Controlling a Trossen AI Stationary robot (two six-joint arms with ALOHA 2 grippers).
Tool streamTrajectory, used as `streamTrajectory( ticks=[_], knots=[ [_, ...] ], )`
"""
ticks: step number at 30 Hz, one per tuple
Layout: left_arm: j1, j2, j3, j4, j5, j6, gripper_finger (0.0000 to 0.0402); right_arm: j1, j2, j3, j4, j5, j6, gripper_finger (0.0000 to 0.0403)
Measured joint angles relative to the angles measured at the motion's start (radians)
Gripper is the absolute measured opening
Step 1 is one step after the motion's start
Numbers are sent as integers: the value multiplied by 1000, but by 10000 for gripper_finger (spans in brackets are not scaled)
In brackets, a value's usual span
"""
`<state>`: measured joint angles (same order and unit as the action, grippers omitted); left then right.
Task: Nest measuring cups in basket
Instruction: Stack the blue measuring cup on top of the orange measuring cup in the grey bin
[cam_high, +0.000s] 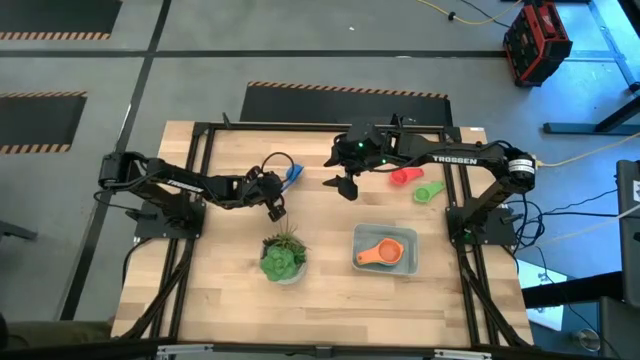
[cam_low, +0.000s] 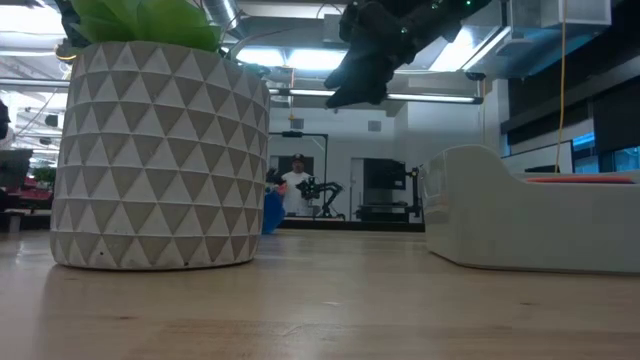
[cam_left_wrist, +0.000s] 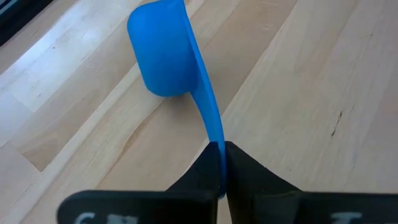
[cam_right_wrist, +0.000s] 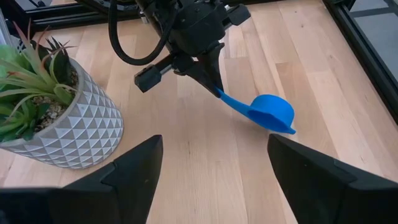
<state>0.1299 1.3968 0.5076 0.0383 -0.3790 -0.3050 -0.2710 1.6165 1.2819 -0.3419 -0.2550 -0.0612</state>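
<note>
A blue measuring cup (cam_left_wrist: 158, 53) lies on the wooden table at the far left of centre, and my left gripper (cam_high: 284, 183) is shut on its handle. My right gripper (cam_high: 345, 186) hangs open above the table's far middle, holding nothing; the right wrist view looks past its fingers at the blue cup (cam_right_wrist: 270, 112). The grey basket (cam_high: 408, 262) stands at the near right with an orange cup (cam_high: 378, 252) inside. A red cup (cam_high: 403, 176) and a green cup (cam_high: 428, 192) lie on the table at the far right. My left gripper pinches the free end of the blue cup's handle (cam_left_wrist: 214, 140) between its two fingers. The fingers (cam_right_wrist: 208, 78) slant down from the table's left and lie in line with the handle. The handle runs up from the bowl (cam_right_wrist: 273, 115), which looks to rest on the table.
A spiky green plant in a white triangle-patterned pot (cam_high: 283, 258) stands just near of the left gripper and left of the basket. Black frame rails (cam_high: 200, 150) run along the table's sides. Bare wood lies between plant and basket.
</note>
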Motion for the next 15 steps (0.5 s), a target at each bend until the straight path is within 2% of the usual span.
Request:
streamTrajectory(
  ticks=[11,15],
  knots=[
    [0,0,0,4,-1,0,2,0,0,0,0,0,0,294],
    [0,0,0,73,28,0,2,0,-8,0,-26,-6,0,294]
  ],
)
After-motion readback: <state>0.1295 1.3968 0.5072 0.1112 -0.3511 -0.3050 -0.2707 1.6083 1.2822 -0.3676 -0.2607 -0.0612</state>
